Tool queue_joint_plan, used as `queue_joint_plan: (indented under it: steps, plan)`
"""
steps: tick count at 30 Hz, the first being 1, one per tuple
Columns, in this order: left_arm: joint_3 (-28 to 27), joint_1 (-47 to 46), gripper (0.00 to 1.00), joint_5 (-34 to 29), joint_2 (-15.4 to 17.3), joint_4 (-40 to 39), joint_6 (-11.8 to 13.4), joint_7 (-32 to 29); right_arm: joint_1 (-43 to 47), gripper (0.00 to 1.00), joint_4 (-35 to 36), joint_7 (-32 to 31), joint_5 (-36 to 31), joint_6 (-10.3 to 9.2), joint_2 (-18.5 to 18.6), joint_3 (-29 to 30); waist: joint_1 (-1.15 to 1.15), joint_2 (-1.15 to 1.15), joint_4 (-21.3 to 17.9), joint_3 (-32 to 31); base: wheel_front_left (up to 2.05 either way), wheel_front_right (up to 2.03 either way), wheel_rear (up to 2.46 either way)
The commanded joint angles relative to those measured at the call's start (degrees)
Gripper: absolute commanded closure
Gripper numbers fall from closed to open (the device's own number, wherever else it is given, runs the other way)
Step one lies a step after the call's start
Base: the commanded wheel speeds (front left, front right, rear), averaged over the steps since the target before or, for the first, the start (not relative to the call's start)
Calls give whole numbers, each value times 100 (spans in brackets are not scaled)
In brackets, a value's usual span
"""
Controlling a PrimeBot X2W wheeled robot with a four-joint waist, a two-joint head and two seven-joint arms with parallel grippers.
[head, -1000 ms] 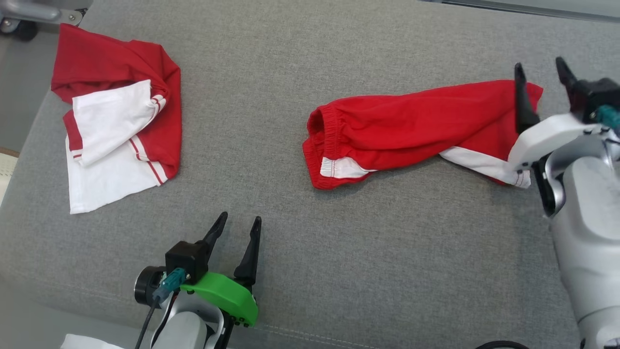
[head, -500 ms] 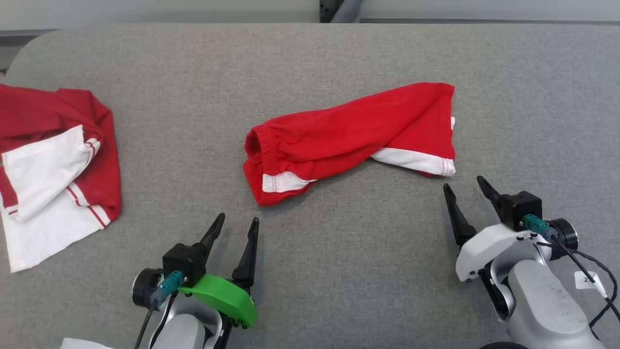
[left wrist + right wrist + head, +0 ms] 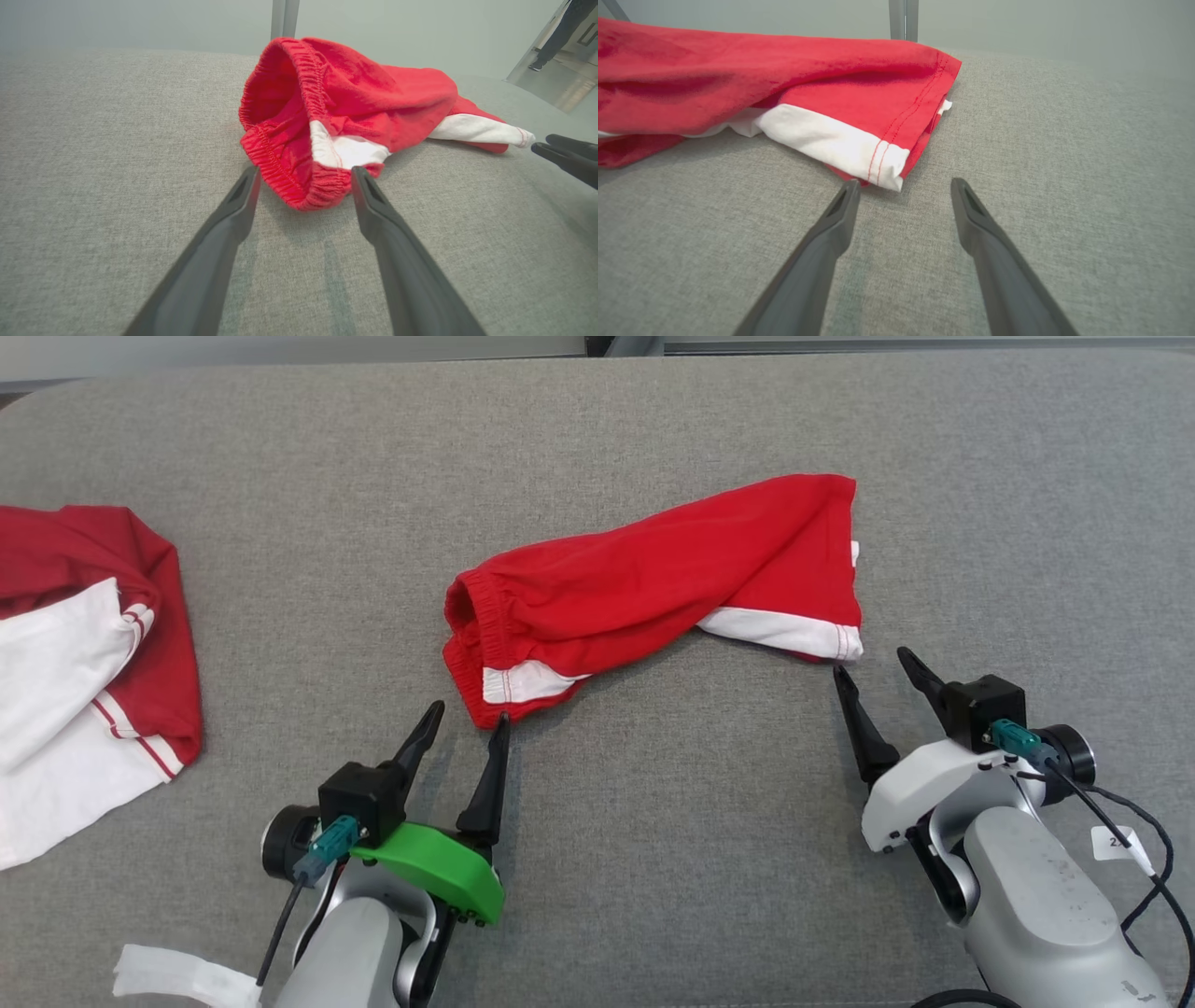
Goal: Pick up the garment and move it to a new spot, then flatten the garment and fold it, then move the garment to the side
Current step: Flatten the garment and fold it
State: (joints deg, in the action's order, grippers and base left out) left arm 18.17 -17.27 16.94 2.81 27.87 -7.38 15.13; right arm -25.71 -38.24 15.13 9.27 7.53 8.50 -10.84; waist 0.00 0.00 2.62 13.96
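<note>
The garment (image 3: pixel 653 579), red shorts with white side panels, lies crumpled across the middle of the grey cushion. Its elastic waistband points left and its hem right. My left gripper (image 3: pixel 471 711) is open just in front of the waistband corner, its right fingertip touching or nearly touching the fabric. The left wrist view has the waistband (image 3: pixel 299 186) lying between the open fingers of that gripper (image 3: pixel 304 170). My right gripper (image 3: pixel 870 661) is open just short of the white hem corner. That corner (image 3: pixel 887 168) sits ahead of my right gripper (image 3: pixel 904 182) in its wrist view.
A second red and white garment (image 3: pixel 84 644) lies bunched at the cushion's left edge. The grey cushion (image 3: pixel 653 859) stretches wide between both arms. A metal post (image 3: pixel 624 343) stands behind the far edge. A white strip (image 3: pixel 177 975) hangs by the left arm.
The head camera has shifted. My right gripper has come from over the garment's hem end to just in front of its hem corner. My left gripper has advanced up to the waistband.
</note>
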Motion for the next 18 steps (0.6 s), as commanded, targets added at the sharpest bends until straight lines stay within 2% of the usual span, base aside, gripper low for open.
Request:
queue_joint_plan:
  steps: [1,13,14,16,17,18]
  plan:
    - [1,-88,0,13,18,-19,-13,1,-51,0,-19,4,15,-8,18,-12,0,0,36,56,0,0,0]
    - [395,-452,0,219,21,-34,-15,1,-387,0,-155,4,-3,-8,-59,-121,0,0,40,341,0,0,0]
    - [392,-451,0,229,21,-32,-15,1,-398,8,-161,4,6,-8,-68,-133,0,0,42,344,0,0,0]
    - [359,-415,0,223,21,-31,-15,1,-399,65,-151,4,50,-8,-89,-184,0,0,53,345,0,0,0]
    - [348,-382,0,224,21,-34,-15,1,-388,100,-119,4,69,-8,-87,-204,0,0,61,340,0,0,0]
    - [341,-350,0,220,21,-33,-15,1,-372,100,-87,4,88,-8,-74,-212,0,0,69,335,0,0,0]
